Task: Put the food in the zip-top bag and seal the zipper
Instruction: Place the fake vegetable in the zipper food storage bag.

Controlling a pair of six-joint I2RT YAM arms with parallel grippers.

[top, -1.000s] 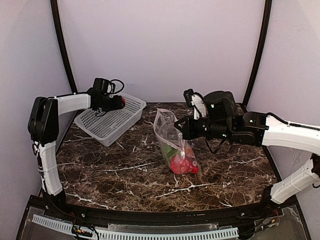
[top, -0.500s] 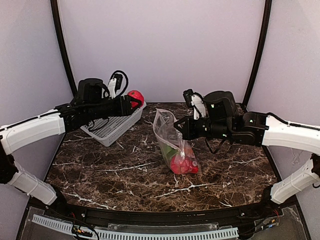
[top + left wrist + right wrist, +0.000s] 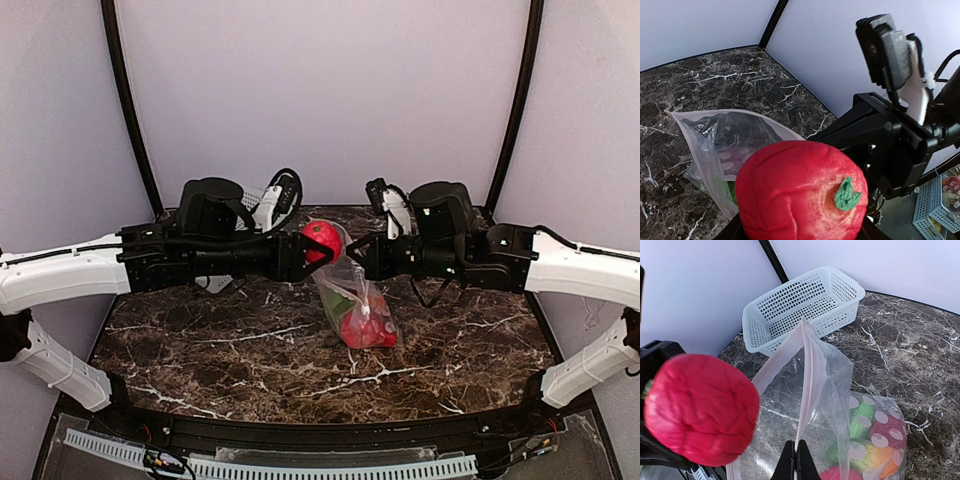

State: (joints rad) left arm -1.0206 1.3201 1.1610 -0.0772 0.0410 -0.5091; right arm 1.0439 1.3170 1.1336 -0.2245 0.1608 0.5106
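Red tomato (image 3: 322, 241) clamped in left gripper (image 3: 312, 252) at zip-top bag (image 3: 357, 298) mouth; right gripper (image 3: 795, 460) pinches rim.

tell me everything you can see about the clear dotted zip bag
The clear plastic zip-top bag with white dots stands open on the dark marble table, mouth up. A pinkish zipper strip runs along its rim, which the right tool pinches on one side. Red, green and orange toy food pieces lie in its bottom. A red round toy tomato, held in the left tool, is at the mouth.
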